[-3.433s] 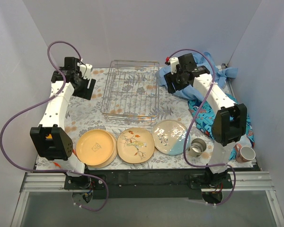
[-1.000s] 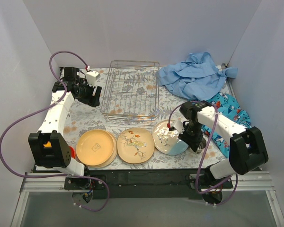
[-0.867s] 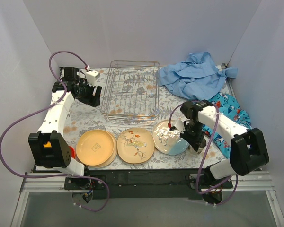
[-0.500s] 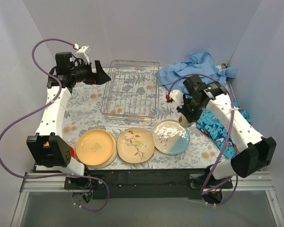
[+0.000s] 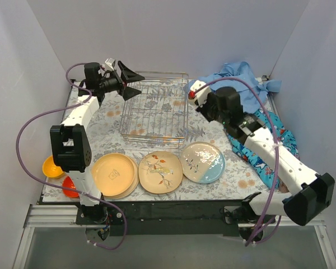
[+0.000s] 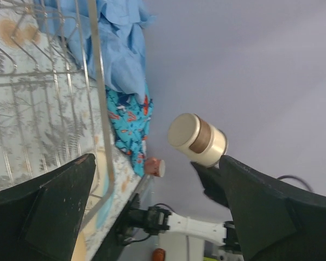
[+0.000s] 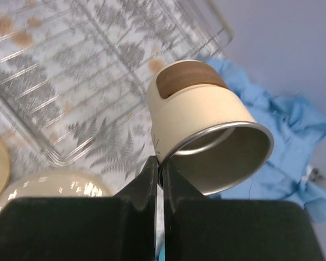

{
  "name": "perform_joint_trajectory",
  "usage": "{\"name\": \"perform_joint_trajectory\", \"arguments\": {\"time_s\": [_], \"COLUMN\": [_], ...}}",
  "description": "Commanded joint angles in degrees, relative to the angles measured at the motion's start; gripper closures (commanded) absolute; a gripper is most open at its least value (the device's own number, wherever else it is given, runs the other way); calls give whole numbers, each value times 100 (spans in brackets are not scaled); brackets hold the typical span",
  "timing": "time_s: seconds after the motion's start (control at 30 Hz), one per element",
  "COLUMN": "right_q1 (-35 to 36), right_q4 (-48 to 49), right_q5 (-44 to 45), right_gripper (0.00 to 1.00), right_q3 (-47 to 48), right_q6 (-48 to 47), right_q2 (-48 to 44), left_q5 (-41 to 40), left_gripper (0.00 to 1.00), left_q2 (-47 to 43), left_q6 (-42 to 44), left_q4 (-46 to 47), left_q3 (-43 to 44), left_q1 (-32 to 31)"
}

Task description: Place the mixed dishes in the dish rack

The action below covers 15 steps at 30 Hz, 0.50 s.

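Observation:
A cream metal cup (image 7: pixel 201 125) with a brown patch hangs tilted above the table, and my right gripper (image 7: pixel 162 166) is shut on its rim. It is beside the right edge of the wire dish rack (image 5: pixel 155 109). The left wrist view shows the same cup (image 6: pixel 198 140) in mid-air. My left gripper (image 5: pixel 135 83) stands wide open and holds nothing over the rack's back left corner. Three plates lie at the front: yellow (image 5: pixel 115 174), floral (image 5: pixel 161 172) and cream-and-blue (image 5: pixel 201 162). An orange bowl (image 5: pixel 52 166) and a red bowl (image 5: pixel 70 186) sit front left.
A blue cloth (image 5: pixel 235 84) is bunched at the back right, and a patterned blue cloth (image 5: pixel 269 140) lies under my right arm. A small pink cup (image 6: pixel 155 167) lies near the table's front right edge. Purple cables loop off both arms. Grey walls enclose the table.
My right gripper closed on the cream cup at the front right, lifted it and carried it back toward the rack. My left gripper opened wide and swung over the rack's corner.

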Motion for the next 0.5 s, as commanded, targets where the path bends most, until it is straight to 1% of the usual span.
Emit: {"name": "perform_joint_trajectory", "arguments": {"time_s": [0.0, 0.03, 0.07, 0.1, 0.13, 0.17, 0.27, 0.3, 0.37, 0.47], "right_q1": [1005, 1181, 1496, 1630, 1727, 1919, 2193, 2220, 2290, 2325], "right_q4": [3780, 4097, 4379, 4712, 5046, 5589, 6374, 6568, 6605, 6631], "right_q5": [1622, 2174, 2336, 2486, 2713, 2785, 3277, 3365, 3498, 3577], "right_gripper": [99, 99, 99, 99, 99, 99, 99, 99, 99, 99], "right_q3": [-1041, -1191, -1201, -1262, -1463, -1561, -1728, -1685, -1519, -1413], "right_q6": [-289, -481, -587, -727, -868, -1209, -1659, -1660, -1634, -1625], "right_q2": [-401, -340, -279, -183, -147, -25, 326, 415, 626, 880], "left_q5": [355, 293, 231, 118, 64, -6, -191, -261, -270, -297], "left_gripper": [2, 2, 2, 2, 2, 2, 2, 2, 2, 2], "left_q2": [-309, -318, -309, -275, -257, -265, -353, -414, -441, -476], "left_q6": [-1853, -2066, -2277, -2758, -2911, -3043, -3474, -3518, -3641, -3790], "left_q4": [751, 777, 803, 856, 882, 961, 866, 796, 742, 777], "left_q3": [-15, -77, -243, -305, -349, -428, -525, -578, -605, -605], "left_q1": [-52, -70, -122, -166, -271, -333, -596, -649, -764, -773]}}
